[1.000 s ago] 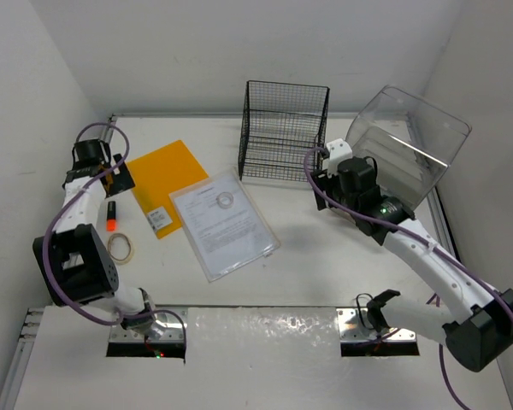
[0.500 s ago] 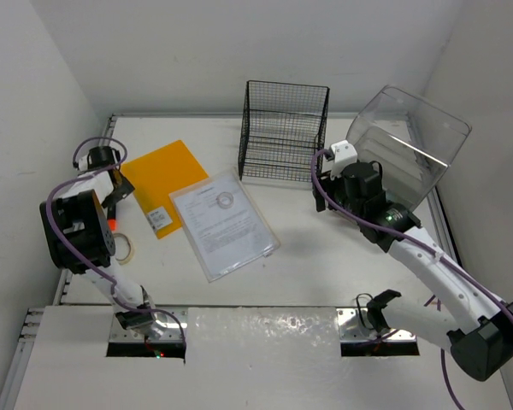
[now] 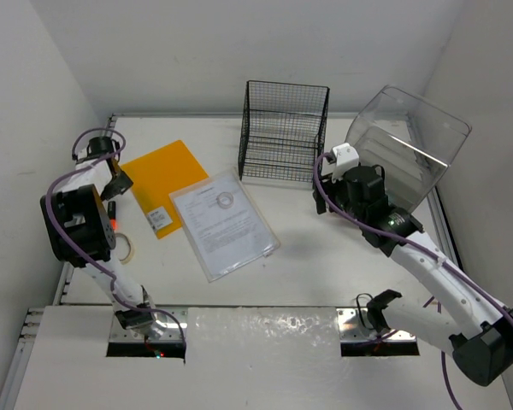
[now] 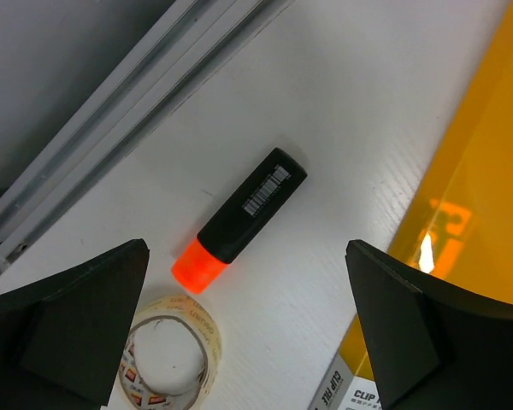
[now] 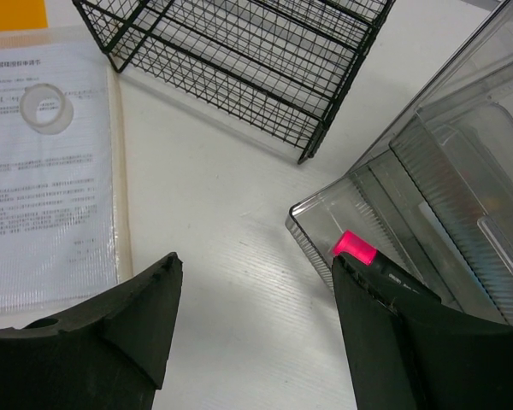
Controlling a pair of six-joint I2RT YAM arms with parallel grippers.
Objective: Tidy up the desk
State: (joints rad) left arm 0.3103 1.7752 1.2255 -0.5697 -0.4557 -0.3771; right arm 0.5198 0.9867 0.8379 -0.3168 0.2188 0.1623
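The white desk (image 3: 312, 248) holds a yellow folder (image 3: 161, 181), a clear sleeve of papers (image 3: 224, 224), an orange-capped black highlighter (image 3: 111, 219) and a tape roll (image 3: 123, 248). My left gripper (image 3: 117, 184) is open and empty above the desk by the left rail. In the left wrist view the highlighter (image 4: 239, 220) and tape roll (image 4: 167, 354) lie below the open gripper (image 4: 248, 325). My right gripper (image 3: 323, 193) is open and empty between the mesh rack and the clear box. In the right wrist view a pink-capped marker (image 5: 355, 248) lies in the box beside my right gripper (image 5: 252, 316).
A black wire-mesh rack (image 3: 284, 128) stands at the back middle. A clear plastic drawer box (image 3: 410, 145) sits at the back right, tilted. A small tape ring (image 3: 225, 201) lies on the paper sleeve. Silver rails (image 4: 111, 120) edge the desk on the left.
The left arm has swung its wrist towards the back left corner, its gripper staying over the highlighter. The right gripper has stayed in place, near the clear box.
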